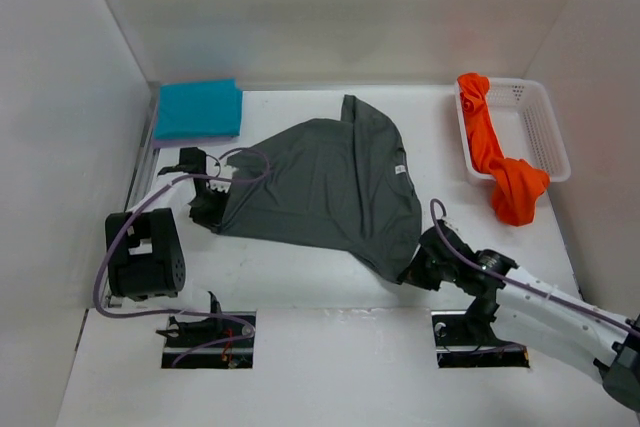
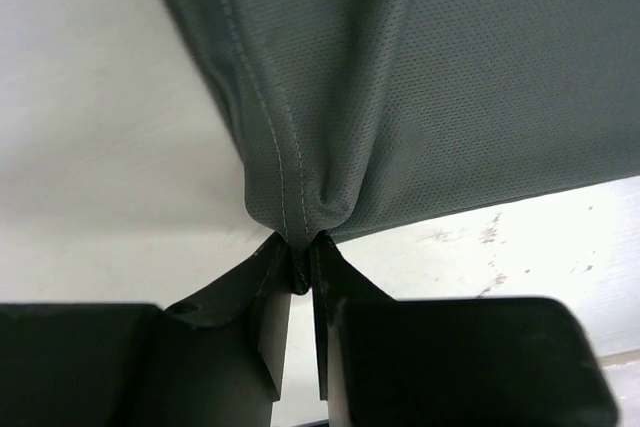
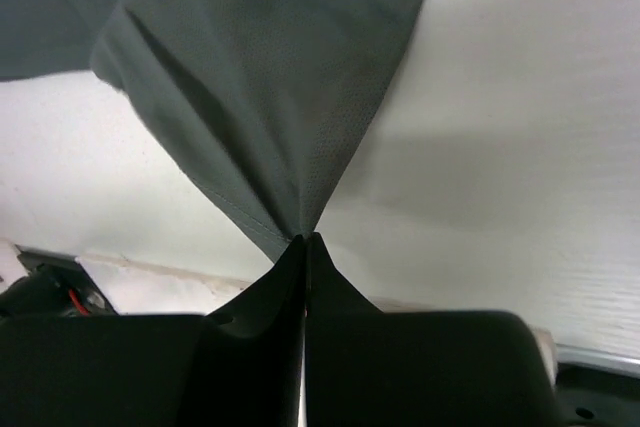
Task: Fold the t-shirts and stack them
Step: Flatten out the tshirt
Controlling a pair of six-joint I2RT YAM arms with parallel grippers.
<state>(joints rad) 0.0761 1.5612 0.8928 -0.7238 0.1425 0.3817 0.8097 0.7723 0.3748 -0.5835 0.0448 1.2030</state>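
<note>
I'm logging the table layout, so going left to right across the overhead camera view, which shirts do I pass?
Folded teal t-shirt → spread-out dark grey t-shirt → orange t-shirt, draped over the edge of the white mesh basket.

Left side: white-and-black left arm (image 1: 145, 247) folded up over its base at 8 o'clock of the top view, wrist bent forward and turned toward 3 o'clock. Clamped with the black two-finger left gripper (image 1: 207, 205) on a stitched hem corner of the dark grey soft cloth t-shirt (image 1: 320, 182), fingers (image 2: 270, 307) a sliver apart around the cloth. Right side: white-and-black right arm (image 1: 540, 297) stretched low from 5 o'clock toward 10 o'clock. Pressed fully together at the right gripper (image 1: 410, 272), another corner of that shirt caught at the very fingertips.
</note>
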